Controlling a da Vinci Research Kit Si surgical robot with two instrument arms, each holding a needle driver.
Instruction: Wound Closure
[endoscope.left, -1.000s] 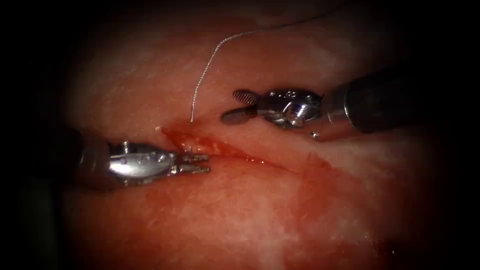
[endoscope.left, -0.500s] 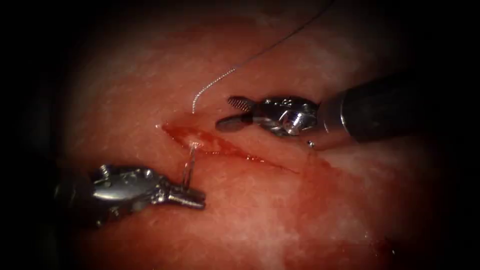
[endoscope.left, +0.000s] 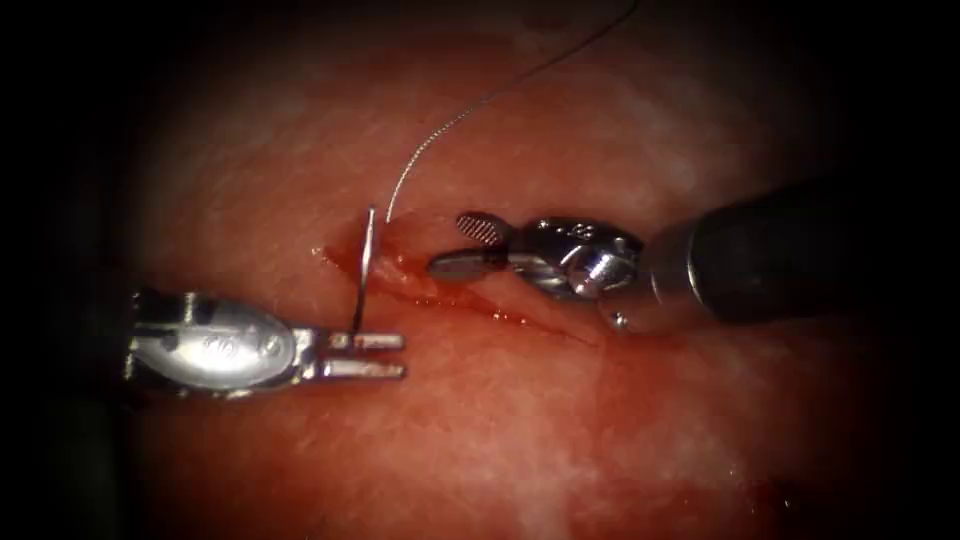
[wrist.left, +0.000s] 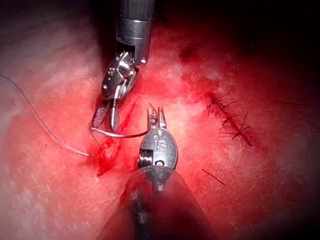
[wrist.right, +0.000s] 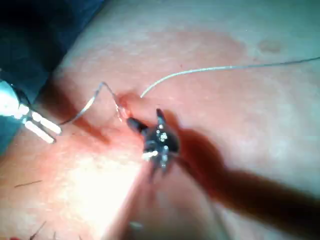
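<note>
The cut (endoscope.left: 470, 305) runs slantwise across the tissue (endoscope.left: 480, 440). On its left side my left tool (endoscope.left: 385, 355) is shut on the curved needle (endoscope.left: 364, 270) near its tip. The needle arches up from the jaws to the cut's left end, and all of its curve is out of the tissue. In the right wrist view the thread bends down from the needle's tail into the tissue by the cut. The thread (endoscope.left: 470, 105) leaves the tissue just right of there and trails away. My right tool (endoscope.left: 468, 247) stands open on the cut's right side, holding nothing.
Red fluid (endoscope.left: 440, 290) wets the cut and the tissue below it. An older row of dark stitches with cut ends (wrist.left: 230, 117) lies beyond my left tool (wrist.left: 155, 117). A blue drape (wrist.right: 40, 30) borders the tissue.
My left tool closed on the needle tip as it emerged in the cut and drew the whole needle out. The thread's loop shortened toward the tissue. The right tool stayed open, barely shifting.
</note>
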